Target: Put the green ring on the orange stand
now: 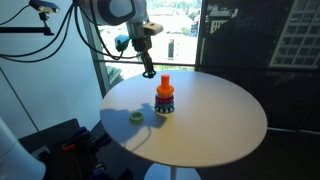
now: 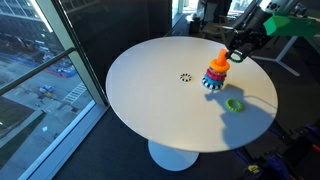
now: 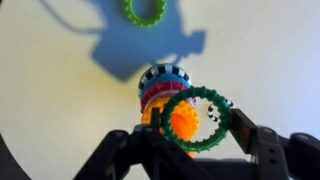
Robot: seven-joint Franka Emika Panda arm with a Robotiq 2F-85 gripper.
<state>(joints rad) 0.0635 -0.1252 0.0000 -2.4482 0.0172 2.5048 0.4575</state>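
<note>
Wrist view, left to right.
- Left finger [image 3: 130, 155]: dark, blurred, rising from the lower edge.
- Light green ring [image 3: 145, 10]: flat on the white table [image 3: 50, 90], cut by the top edge, well apart from the gripper.
- Stacked rings [image 3: 165, 80]: blue-and-white and pink bands, at centre, seated on the orange stand [image 3: 178, 122].
- Dark green ring [image 3: 200, 92]: toothed rim, raised in front of the stand, orange visible through its hole; not on the peg.
- Right finger [image 3: 265, 150]: dark, just right of that ring.
- Gripper [image 3: 198, 158]: jaws drawn in around the dark green ring and holding it; exact contact lost in blur.

Exterior view, left to right.
- Arm [image 1: 120, 12]: entering from the upper left, bent downward, wrist angled toward the tabletop.
- Light green ring [image 1: 136, 118]: flat on the table, near the stand's base.
- Gripper [image 1: 148, 68]: raised, above and just left of the stand's top, apart from it.
- Orange stand [image 1: 164, 95]: upright, near the table's middle.
- Table [image 1: 230, 120]: round, white.

Exterior view, left to right.
- Table [image 2: 140, 90]: as above.
- Small black-and-white ring [image 2: 185, 77]: on the tabletop, beside the stand.
- Orange stand [image 2: 221, 60]: upright.
- Light green ring [image 2: 235, 104]: flat, near the stand.
- Gripper [image 2: 238, 50]: pointing down, above and just right of the stand's top.
</note>
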